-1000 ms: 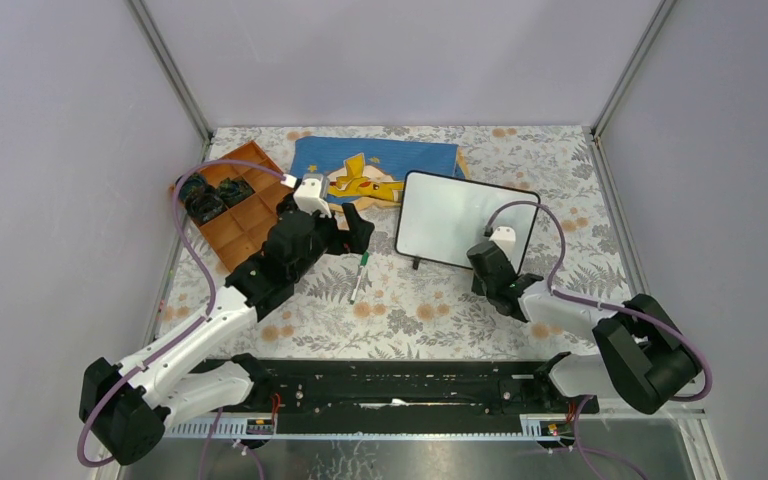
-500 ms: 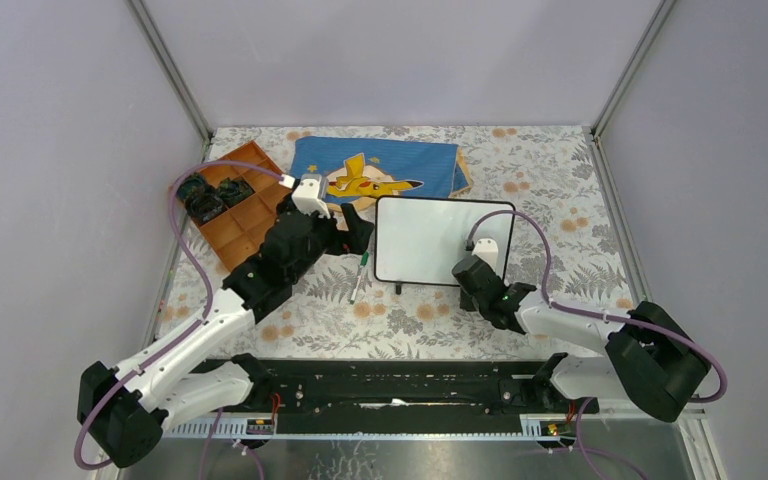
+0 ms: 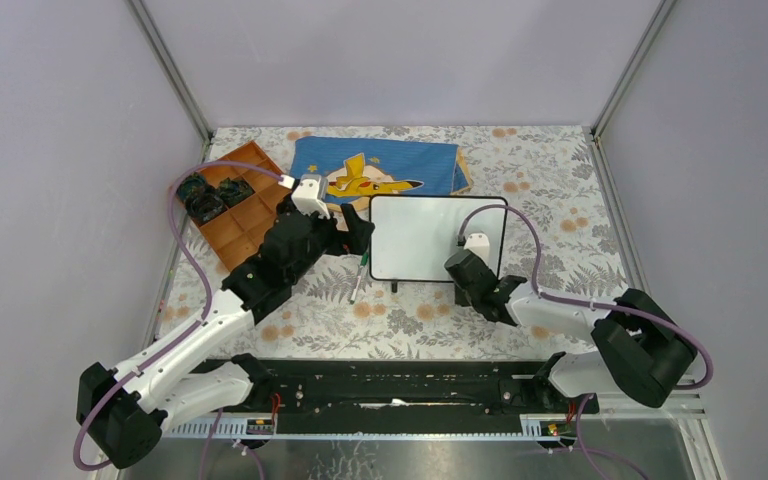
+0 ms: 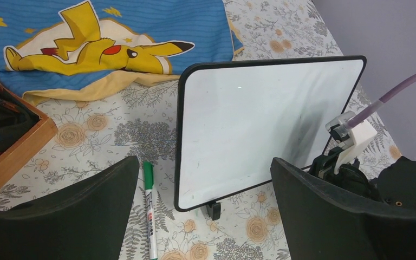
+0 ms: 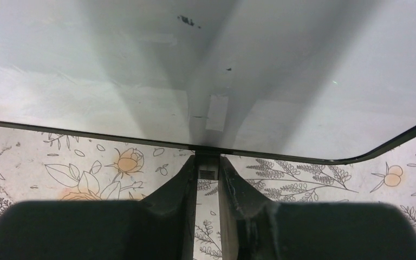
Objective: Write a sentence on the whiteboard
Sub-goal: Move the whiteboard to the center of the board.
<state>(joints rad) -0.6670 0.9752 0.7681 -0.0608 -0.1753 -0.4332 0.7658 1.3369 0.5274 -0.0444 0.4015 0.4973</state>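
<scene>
The whiteboard [image 3: 425,238], a small glossy white rectangle with a thin black frame and rounded corners, lies around the middle of the floral-patterned surface [image 3: 410,325]. Its face is plain white apart from a few faint dark specks.

At its near edge, toward the right corner, the right claw [image 5: 208,173] is closed to a narrow gap. Its two black fingers [image 5: 181,187] pinch the little black foot [image 5: 207,161] under the frame.

The left claw [image 4: 204,168] is spread wide and holds nothing. It hangs over the board's left edge, one finger on each side of that edge in the wrist view.

Beneath it a slim marker [image 4: 150,216], white-barrelled with a green cap, lies on the surface just beside the board's near-left corner, apart from both claws.

Farther back, by the left edge of the surface, sits an orange-brown tray [image 3: 245,225] divided into compartments. The left arm crosses over its right corner. Its far-left compartments hold a few dark items, too small to identify.

At the far edge lies a blue cloth [image 3: 400,160] printed with a yellow Pikachu, just beyond the board's far-left corner.
</scene>
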